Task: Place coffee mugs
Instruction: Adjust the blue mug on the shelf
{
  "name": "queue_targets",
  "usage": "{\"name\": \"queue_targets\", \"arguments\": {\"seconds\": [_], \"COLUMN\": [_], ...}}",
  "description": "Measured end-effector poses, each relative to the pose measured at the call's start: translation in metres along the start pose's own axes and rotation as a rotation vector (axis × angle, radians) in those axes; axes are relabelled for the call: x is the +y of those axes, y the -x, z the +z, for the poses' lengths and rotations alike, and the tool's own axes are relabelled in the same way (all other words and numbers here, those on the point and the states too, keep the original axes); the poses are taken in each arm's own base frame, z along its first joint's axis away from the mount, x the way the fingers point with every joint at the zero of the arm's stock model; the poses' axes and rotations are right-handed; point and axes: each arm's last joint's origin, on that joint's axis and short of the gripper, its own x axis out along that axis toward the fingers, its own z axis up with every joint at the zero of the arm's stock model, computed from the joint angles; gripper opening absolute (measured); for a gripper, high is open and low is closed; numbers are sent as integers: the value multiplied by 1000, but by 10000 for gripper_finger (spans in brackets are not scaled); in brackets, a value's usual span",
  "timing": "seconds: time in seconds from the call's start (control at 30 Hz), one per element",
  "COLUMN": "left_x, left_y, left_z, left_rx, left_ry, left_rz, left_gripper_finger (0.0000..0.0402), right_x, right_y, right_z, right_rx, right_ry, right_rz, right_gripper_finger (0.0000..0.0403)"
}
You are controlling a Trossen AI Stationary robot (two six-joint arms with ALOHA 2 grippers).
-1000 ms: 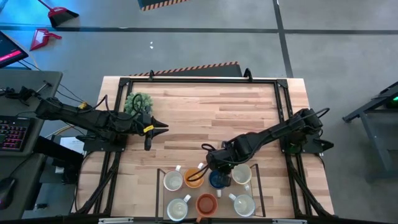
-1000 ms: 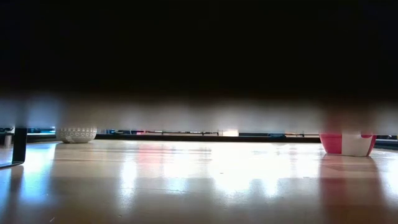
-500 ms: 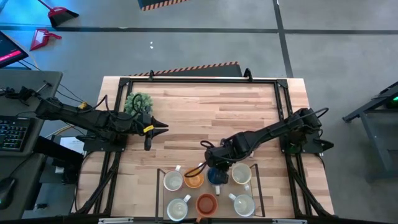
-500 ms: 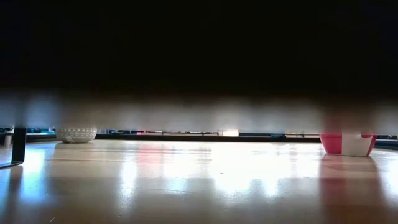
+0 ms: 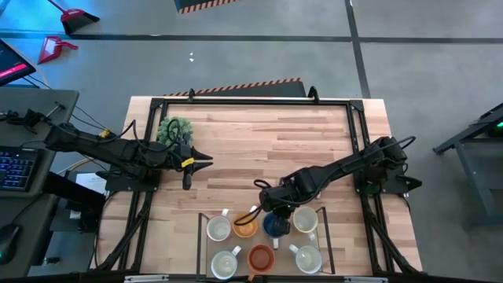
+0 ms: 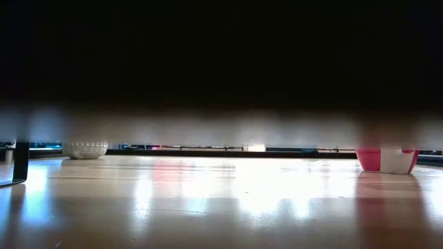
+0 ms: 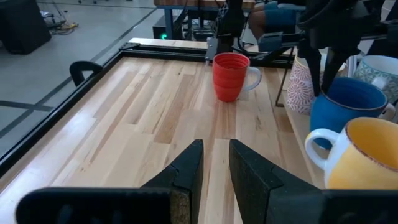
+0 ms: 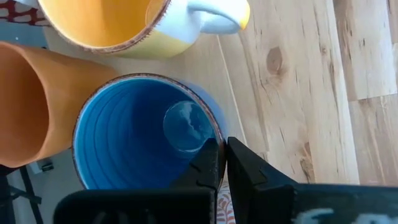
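Observation:
Several coffee mugs stand in a dark-framed tray [image 5: 201, 236] at the table's near edge. They include white mugs [image 5: 218, 229], an orange one [image 5: 261, 257], a yellow-orange one [image 5: 245, 227] and a blue one [image 5: 277, 228]. A red mug [image 7: 230, 76] stands upright on the bare wood; my right arm hides it in the high view. My right gripper [image 8: 222, 144] points down, shut, at the blue mug's rim [image 8: 214, 127]. My left gripper [image 7: 216, 144] hovers open and empty at the table's left [image 5: 206, 162], pointing out across the bare wood. My right gripper comes from above with its shut fingertips [image 8: 211, 155] right at the blue mug's rim [image 8: 214, 127], on the side toward the bare wood. The fingers hide the rim there, so I cannot tell whether they touch it. The mug stands upright in the tray.
A bushy green plant [image 5: 174, 130] in a white pot [image 6: 84, 149] stands at the far left, beside my left arm. A black frame [image 5: 259, 100] runs along the table's edges. Bare wood lies between the plant and the tray. A dark band fills most of the low view.

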Motion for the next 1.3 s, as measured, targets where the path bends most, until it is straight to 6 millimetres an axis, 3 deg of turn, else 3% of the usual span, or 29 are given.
{"name": "queue_targets", "arguments": {"seconds": [0.33,0.73,1.07,1.3], "left_x": [0,0,0,0], "left_y": [0,0,0,0], "left_z": [0,0,0,0], "left_rx": [0,0,0,-1], "left_ry": [-1,-1,-1,-1], "left_rz": [4,6,6,6], "left_gripper_finger": [67,67,67,67], "right_x": [0,0,2,6], "right_y": [0,-1,-1,-14], "right_z": [0,0,1,-2], "right_rx": [0,4,-9,16], "right_ry": [4,1,7,21], "right_rz": [0,1,11,-26], "right_gripper_finger": [3,71,73,73]}}
